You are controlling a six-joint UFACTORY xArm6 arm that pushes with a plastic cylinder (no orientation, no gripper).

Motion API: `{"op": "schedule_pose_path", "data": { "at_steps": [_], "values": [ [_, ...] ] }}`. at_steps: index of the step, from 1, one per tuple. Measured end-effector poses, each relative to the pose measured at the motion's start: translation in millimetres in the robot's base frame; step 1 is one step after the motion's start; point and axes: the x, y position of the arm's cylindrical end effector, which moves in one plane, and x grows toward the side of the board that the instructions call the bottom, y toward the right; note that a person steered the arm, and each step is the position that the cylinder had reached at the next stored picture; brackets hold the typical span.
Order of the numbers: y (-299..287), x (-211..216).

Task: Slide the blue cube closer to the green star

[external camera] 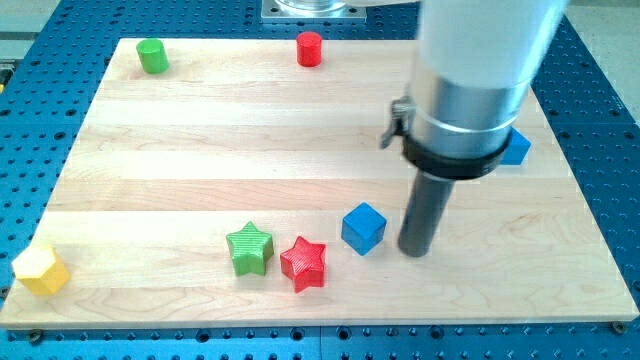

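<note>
My tip [417,251], the lower end of the dark rod, sits on the pale wooden board [200,150] just beside the small blue plastic cube [363,228], at about the cube's 3 o'clock. Whether it is touching the cube's face I cannot quite tell from this angle; any gap is slight. There is no pincer on this arm, only the bare rod, so nothing is held.

The blue cube lies in the lower middle of the board. The green plastic star [249,248] is away at its 9 o'clock, a shade lower, with a red plastic star [303,263] touching or nearly touching the green one on the side towards the cube.

I judge the step in hand to be the start of the push, with my tip set behind the cube on the side away from the goal. The next move calls for a steady slide towards 9 o'clock. The red star stands almost on that line, so I would steer slightly above it, or expect the cube to nudge it.

Elsewhere are a green cylinder [152,55], a red cylinder [309,48], a yellow block [41,268] and another blue block [516,148], partly hidden behind the arm.
</note>
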Motion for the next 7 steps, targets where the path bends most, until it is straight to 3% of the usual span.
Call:
{"op": "schedule_pose_path", "data": {
  "at_steps": [2,3,4,6,7],
  "values": [
    [-63,6],
    [-40,16],
    [-11,-20],
    [-101,-11],
    [-55,-11]
  ]
}}
